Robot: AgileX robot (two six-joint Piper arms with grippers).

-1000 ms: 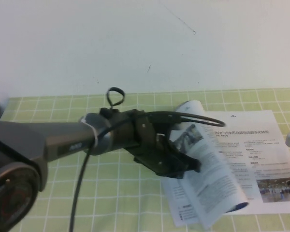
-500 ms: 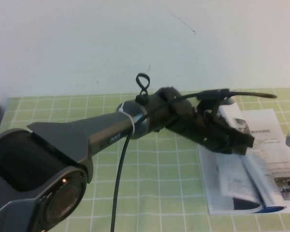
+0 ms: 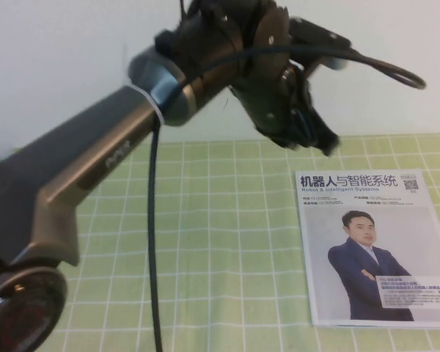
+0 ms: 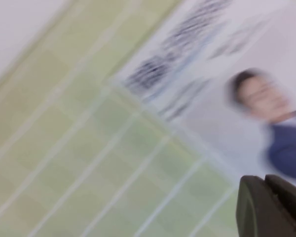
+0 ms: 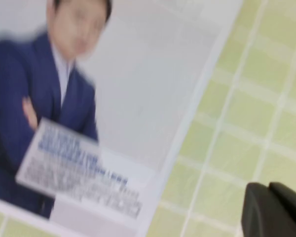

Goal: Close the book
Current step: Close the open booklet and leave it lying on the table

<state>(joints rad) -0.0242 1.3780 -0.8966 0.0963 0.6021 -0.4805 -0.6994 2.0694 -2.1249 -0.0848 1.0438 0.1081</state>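
Magazine: the magazine (image 3: 374, 249) lay closed and flat on the green checked cloth (image 3: 220, 242) of the table, on the robot's right side, with the front cover up (a man in a blue suit under a Chinese title).
Task state: by my judgement you had the closing done, because no page stood up or lay open.
Left gripper: the left gripper (image 3: 315, 136) hung high above the table, over the far edge of the magazine near its upper left corner and apart from it. It held nothing, and how wide it stood I could not tell.
Right gripper: the right gripper (image 5: 276, 210) showed only in its own wrist view, above the cloth just beside the lower part of the cover. Its opening I could not tell, and it carried nothing that I could see.
Weight and stiffness: you should have expected a thin, light and floppy thing that bends when it is lifted by one corner.
Surface: the cover looked glossy, so it was probably slippery.
Where to hold: if you needed to touch it again, the free long edge on the right was the better place, since the spine probably ran along the left edge.
Risk: a push could have slid the magazine over the cloth.
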